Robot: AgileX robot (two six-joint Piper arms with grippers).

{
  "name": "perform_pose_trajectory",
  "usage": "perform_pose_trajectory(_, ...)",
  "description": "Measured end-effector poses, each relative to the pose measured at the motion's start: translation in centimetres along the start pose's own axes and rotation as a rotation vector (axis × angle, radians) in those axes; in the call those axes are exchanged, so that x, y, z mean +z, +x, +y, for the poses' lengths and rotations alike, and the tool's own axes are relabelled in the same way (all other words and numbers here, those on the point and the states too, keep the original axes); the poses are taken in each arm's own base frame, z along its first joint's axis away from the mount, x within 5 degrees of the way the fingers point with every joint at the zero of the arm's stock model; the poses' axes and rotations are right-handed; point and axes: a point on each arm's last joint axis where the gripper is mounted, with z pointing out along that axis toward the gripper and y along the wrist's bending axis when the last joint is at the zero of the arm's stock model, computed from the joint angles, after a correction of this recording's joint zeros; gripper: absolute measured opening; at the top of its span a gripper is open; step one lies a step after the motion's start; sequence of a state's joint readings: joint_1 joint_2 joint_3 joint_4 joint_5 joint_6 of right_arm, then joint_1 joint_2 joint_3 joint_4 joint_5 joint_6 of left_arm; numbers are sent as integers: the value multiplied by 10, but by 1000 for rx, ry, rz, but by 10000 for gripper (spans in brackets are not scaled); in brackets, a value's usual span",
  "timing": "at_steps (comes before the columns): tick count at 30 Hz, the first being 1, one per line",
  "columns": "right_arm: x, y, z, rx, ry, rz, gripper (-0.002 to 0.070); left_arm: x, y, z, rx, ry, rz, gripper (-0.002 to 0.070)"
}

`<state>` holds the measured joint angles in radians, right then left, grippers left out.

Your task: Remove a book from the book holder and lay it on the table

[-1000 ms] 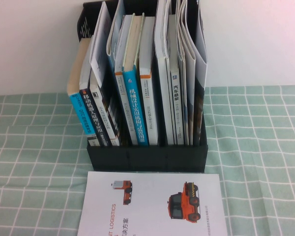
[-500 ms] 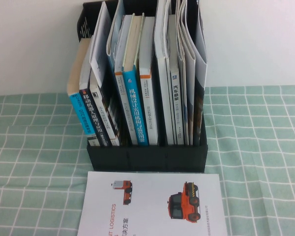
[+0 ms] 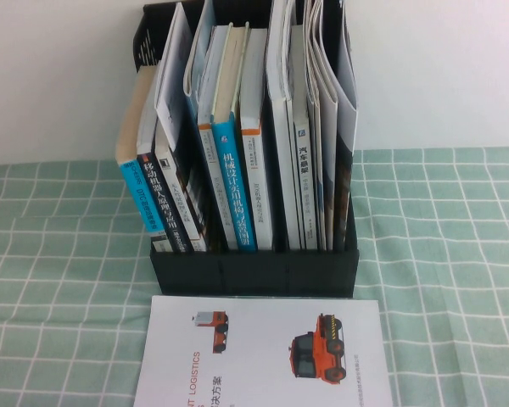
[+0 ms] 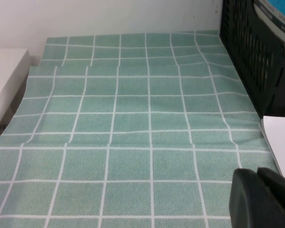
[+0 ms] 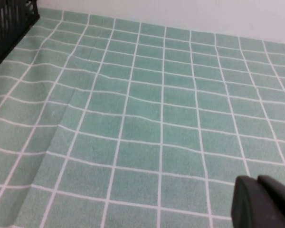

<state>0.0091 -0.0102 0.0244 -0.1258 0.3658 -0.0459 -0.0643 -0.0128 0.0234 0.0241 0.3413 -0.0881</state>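
Observation:
The book [image 3: 263, 352], white cover up with orange-red truck pictures and "LOGISTICS" text, lies flat on the table [image 3: 59, 297] just in front of the book holder [image 3: 254, 271]. Its white corner shows in the left wrist view [image 4: 282, 142], beside the holder's black wall [image 4: 256, 52]. My left gripper [image 4: 257, 172] is shut and empty, low over the cloth to the left of the book. My right gripper [image 5: 256, 179] is shut and empty over bare cloth to the right of the holder [image 5: 9, 21]. Neither gripper shows in the high view.
The holder holds blue-spined books [image 3: 237, 195] and thin white magazines [image 3: 322, 127] standing upright. A white wall stands behind the table. A white block [image 4: 4, 85] lies at the cloth's far left edge. The cloth has wrinkles near the holder.

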Motion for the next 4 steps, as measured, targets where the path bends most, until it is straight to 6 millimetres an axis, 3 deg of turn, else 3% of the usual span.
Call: perform_pose_trajectory(4,0,0,0,-7,0,0,4,0,0,0,0,0,0,-3)
